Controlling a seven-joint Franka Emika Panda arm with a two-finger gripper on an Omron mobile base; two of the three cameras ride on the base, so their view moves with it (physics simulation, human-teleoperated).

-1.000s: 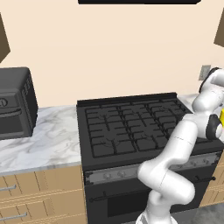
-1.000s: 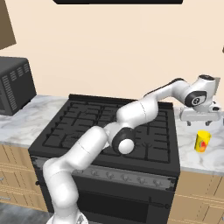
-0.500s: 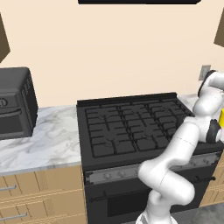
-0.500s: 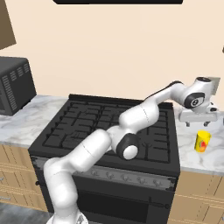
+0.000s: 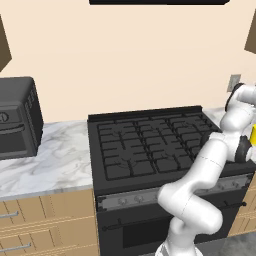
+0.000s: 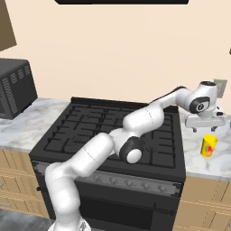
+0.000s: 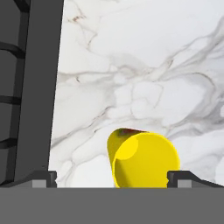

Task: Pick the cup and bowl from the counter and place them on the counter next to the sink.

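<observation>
we've got the end effector (image 6: 206, 126) wide open above the cup (image 6: 208, 145) | lined up to grab it off the tabletop (image 7: 144, 74)

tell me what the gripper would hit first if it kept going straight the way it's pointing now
Most likely the cup. The open gripper points down at the counter, and in the hand view the cup's open mouth sits between the two fingertips. Depth is unclear, but the marble around it would come after.

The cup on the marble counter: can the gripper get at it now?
Probably yes. The gripper hangs above the cup with its jaws open, and the counter around the cup looks bare.
</observation>
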